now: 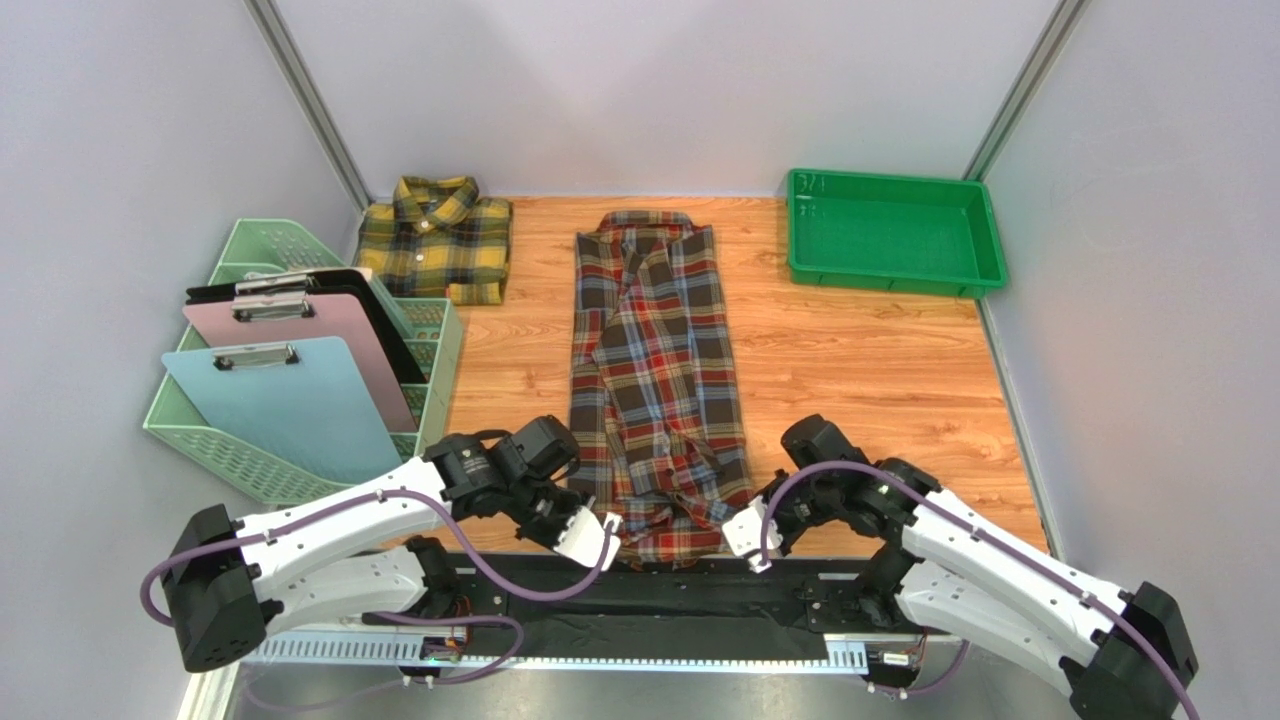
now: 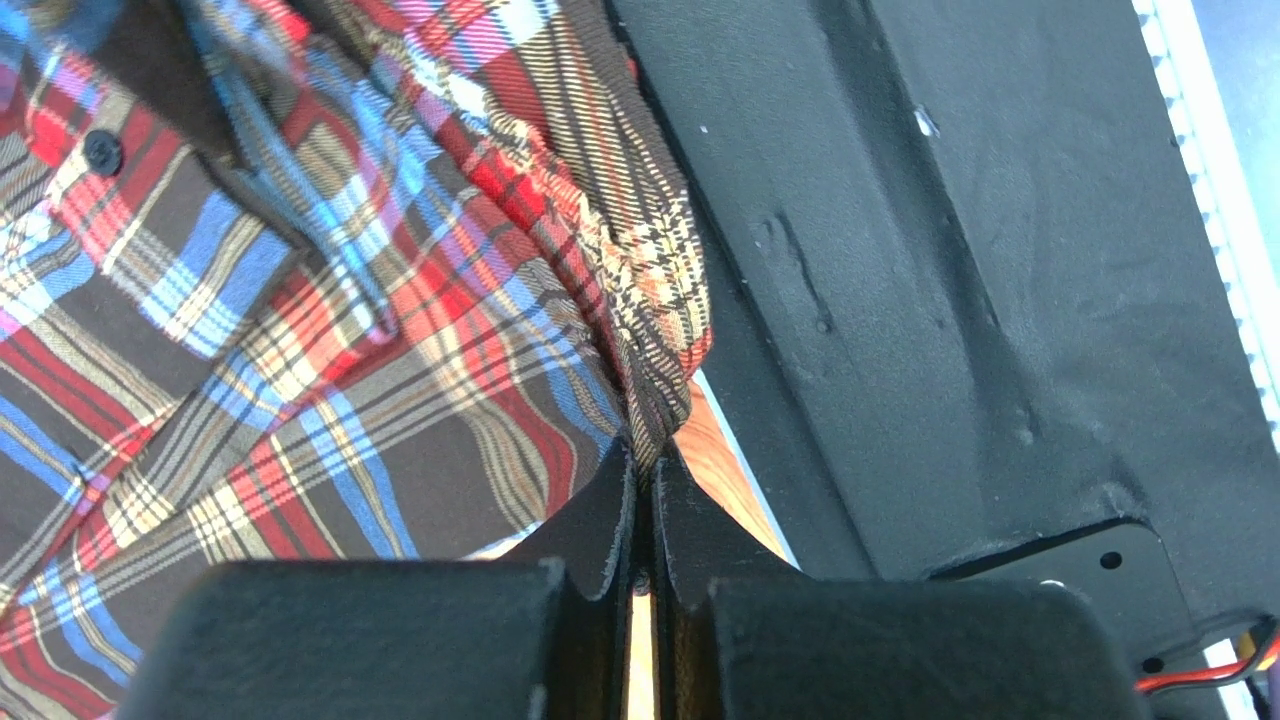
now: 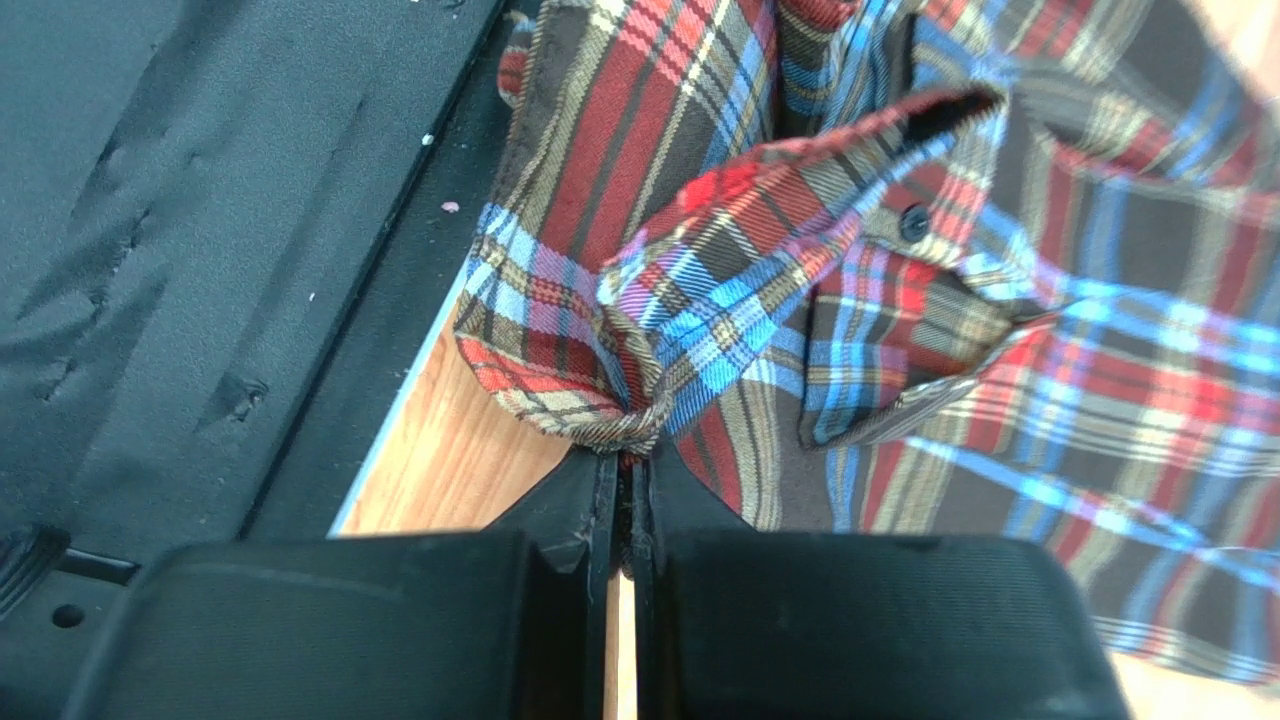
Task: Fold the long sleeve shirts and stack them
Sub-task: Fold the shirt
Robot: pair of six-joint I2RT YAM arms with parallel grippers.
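Cloth is pinched tight in both grippers, down at the near edge of the table. The left gripper [image 1: 606, 528] has its jaws squeezed shut on the near left corner of the red shirt [image 1: 658, 345]. The right gripper [image 1: 748, 543] has its jaws squeezed shut on the near right corner. Under them is a black mat [image 1: 676, 588], and a bit of the shirt's bottom edge lies on it.

The red shirt lies flat in the middle of the wooden table [image 1: 887, 390], folded into a long thin strip. Its long side runs from near to far. Its bottom edge is by the grippers and its collar points at the far wall.

On the left stands a pale green rack [image 1: 226, 443]. A blue clipboard [image 1: 286, 405], a pink clipboard [image 1: 323, 330] and a black clipboard [image 1: 353, 285] lean in it.

In the far left corner lies the yellow shirt [image 1: 436, 237], folded small, with its collar toward the far wall. It does not touch the red shirt. In the far right corner sits a green tray [image 1: 894, 278]. Grey walls stand on three sides.
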